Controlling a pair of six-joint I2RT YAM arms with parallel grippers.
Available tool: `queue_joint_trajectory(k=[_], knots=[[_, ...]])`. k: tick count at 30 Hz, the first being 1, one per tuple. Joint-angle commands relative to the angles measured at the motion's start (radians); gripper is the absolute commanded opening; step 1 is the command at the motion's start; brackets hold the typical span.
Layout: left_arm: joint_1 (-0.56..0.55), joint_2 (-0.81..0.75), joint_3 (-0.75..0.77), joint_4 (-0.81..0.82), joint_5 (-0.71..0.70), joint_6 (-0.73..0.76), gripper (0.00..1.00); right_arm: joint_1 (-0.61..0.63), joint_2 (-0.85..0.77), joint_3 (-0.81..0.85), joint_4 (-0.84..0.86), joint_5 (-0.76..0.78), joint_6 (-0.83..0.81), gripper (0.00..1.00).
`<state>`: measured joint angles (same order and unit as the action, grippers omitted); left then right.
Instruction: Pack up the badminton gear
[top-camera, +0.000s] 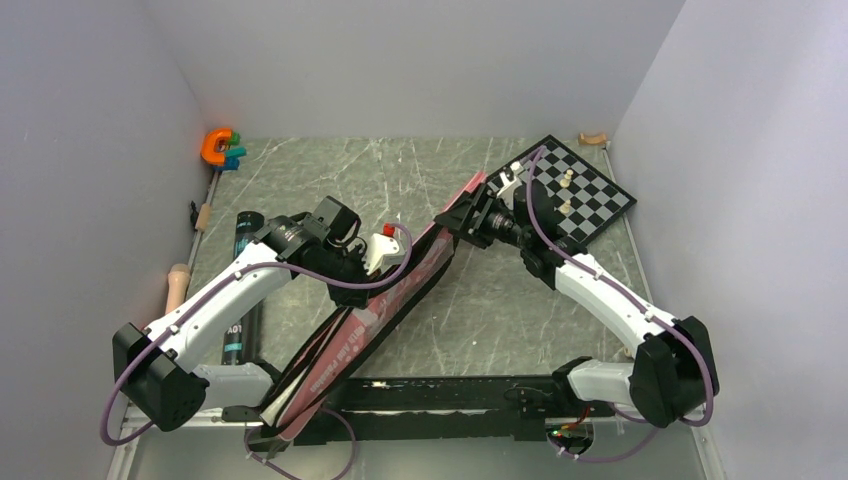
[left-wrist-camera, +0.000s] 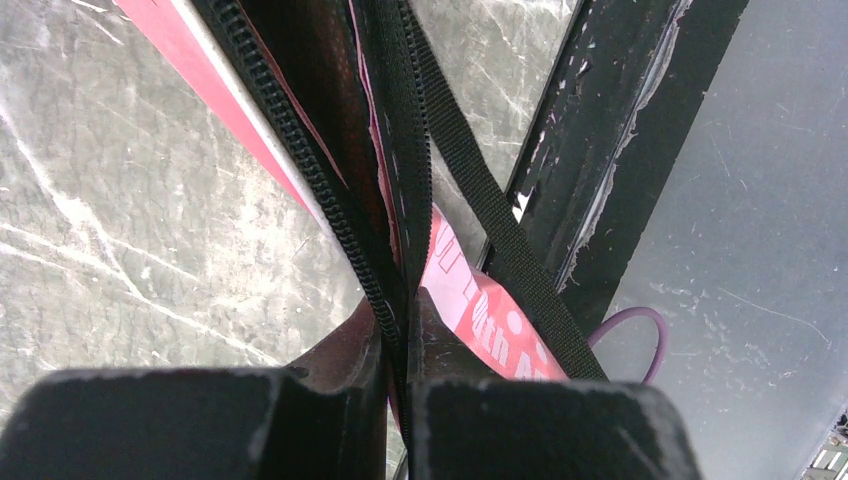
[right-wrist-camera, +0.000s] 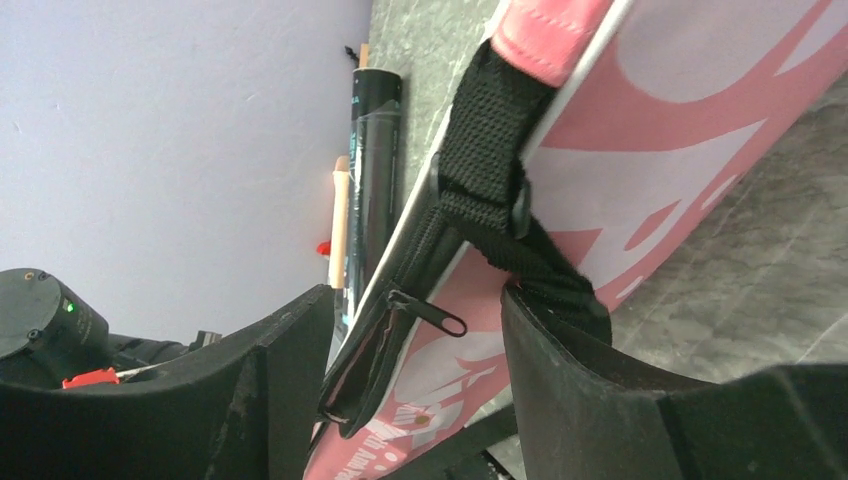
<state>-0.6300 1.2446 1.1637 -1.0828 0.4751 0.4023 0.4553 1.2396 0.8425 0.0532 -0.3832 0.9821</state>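
The pink racket bag (top-camera: 385, 300) stretches diagonally across the table (top-camera: 500, 310), its near end down by the arm bases. The left gripper (left-wrist-camera: 400, 335) is pinched tight on its zipper edge about midway along. The right gripper (right-wrist-camera: 420, 300) straddles the far end by the black strap (right-wrist-camera: 480, 170), and it's not squeezing. The dark tube (top-camera: 244, 235) lies beside the left wall.

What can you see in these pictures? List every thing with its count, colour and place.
Bag: one, pink, on edge, diagonal across the centre.
Tube: one, dark, left side.
Toy: one, orange, far-left corner.
Chessboard: one, black-white, far right.
Pieces: few, pale, on chessboard.
Sticks: two, tan, left edge.
Table: one, grey marbled, under all.
Left tool: black, shut on bag's zip edge.
Right tool: black, astride bag's far end; not gripping.
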Motion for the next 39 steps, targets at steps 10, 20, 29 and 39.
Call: queue_joint_trajectory(k=[10, 20, 29, 39], knots=[[-0.001, -0.033, 0.045, -0.011, 0.077, 0.018, 0.00, -0.055, 0.010, -0.036, 0.243, -0.143, 0.018, 0.46], [-0.002, -0.019, 0.055, -0.017, 0.083, 0.017, 0.00, -0.054, -0.001, -0.067, 0.273, -0.183, 0.019, 0.29], [-0.002, -0.021, 0.055, -0.017, 0.076, 0.015, 0.00, -0.055, -0.013, -0.094, 0.298, -0.213, 0.036, 0.19], [-0.001, -0.015, 0.057, -0.016, 0.071, 0.014, 0.00, -0.054, -0.062, -0.116, 0.269, -0.215, 0.036, 0.14]])
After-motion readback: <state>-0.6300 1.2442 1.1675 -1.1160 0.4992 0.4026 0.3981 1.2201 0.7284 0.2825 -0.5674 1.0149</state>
